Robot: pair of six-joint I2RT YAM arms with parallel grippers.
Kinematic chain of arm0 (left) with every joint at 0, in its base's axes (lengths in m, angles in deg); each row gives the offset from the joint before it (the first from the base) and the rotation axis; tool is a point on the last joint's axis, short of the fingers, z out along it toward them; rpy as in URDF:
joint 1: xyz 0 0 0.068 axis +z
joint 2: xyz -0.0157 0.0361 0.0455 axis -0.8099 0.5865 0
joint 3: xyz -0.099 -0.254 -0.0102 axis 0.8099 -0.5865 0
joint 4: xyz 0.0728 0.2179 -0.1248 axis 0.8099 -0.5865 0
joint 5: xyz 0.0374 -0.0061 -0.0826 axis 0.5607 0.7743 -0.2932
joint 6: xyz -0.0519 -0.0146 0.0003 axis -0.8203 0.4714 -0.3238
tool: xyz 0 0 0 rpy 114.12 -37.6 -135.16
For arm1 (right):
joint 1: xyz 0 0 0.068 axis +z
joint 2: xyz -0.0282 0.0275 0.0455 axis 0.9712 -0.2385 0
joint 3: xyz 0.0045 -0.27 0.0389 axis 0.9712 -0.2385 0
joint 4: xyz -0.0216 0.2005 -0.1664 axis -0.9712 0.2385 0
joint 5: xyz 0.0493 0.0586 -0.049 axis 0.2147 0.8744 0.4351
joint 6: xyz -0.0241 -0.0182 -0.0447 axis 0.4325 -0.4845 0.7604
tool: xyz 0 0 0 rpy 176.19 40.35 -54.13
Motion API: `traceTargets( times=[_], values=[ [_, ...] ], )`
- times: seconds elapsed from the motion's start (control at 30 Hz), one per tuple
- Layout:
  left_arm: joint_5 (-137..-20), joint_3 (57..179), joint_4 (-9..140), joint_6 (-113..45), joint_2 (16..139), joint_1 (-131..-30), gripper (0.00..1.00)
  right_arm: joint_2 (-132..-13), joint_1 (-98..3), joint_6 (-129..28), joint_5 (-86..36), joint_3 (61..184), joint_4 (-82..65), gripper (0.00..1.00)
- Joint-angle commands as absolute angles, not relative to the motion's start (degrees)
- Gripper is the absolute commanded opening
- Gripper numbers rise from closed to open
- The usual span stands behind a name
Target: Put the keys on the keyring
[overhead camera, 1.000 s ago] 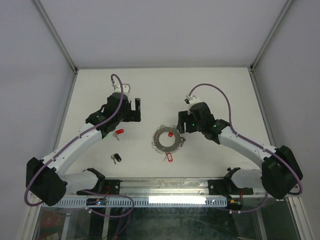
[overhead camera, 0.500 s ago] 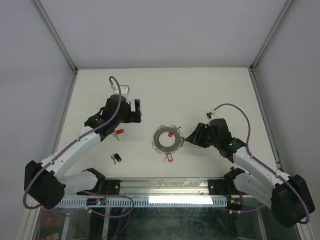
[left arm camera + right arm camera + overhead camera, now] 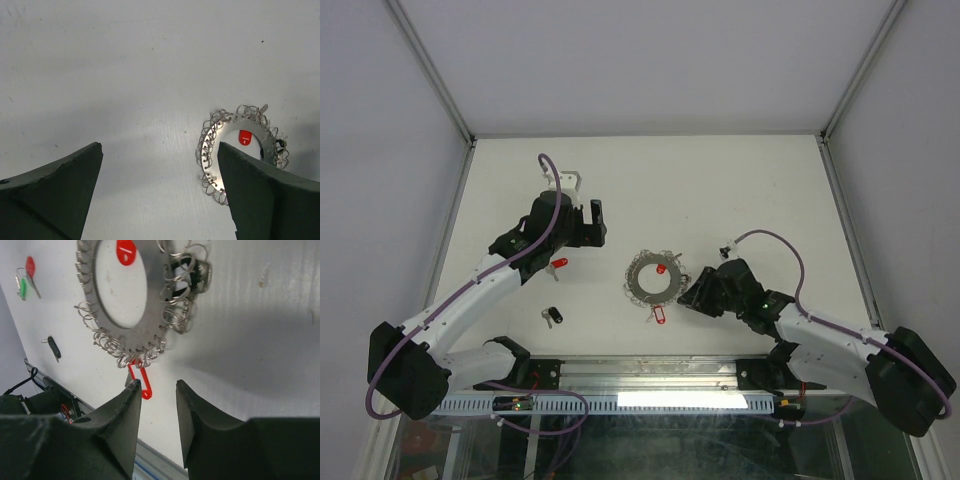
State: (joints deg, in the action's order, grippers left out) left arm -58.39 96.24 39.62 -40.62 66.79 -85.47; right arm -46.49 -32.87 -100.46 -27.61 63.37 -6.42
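Nearest the arm bases, the right gripper [image 3: 157,384] sits low with its jaws narrow and nothing between them. Its tips are just short of a red key [image 3: 143,385] that touches the near rim of the keyring [image 3: 150,315]. The keyring is one flat grey disc with a big hole, fringed with small wire loops, lying mid-table. Six keys show: three red, one green [image 3: 21,287] and two black [image 3: 553,316]. Farther left, the left gripper [image 3: 160,145] hangs wide and empty, and bare white table [image 3: 720,180] runs to the far wall.
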Motion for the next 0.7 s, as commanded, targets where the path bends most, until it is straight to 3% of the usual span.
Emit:
traceTargets(
  times=[0.0,0.67],
  values=[
    [-60.6,96.2,42.2,-40.5,65.5,-84.7,0.97,-50.1,-31.9,-104.7,-31.4,63.0,-13.5,0.36],
    [-66.6,98.2,42.2,-37.5,67.9,-84.8,0.94,-59.5,-31.7,-106.7,-32.3,62.6,-21.8,0.25]
  ],
)
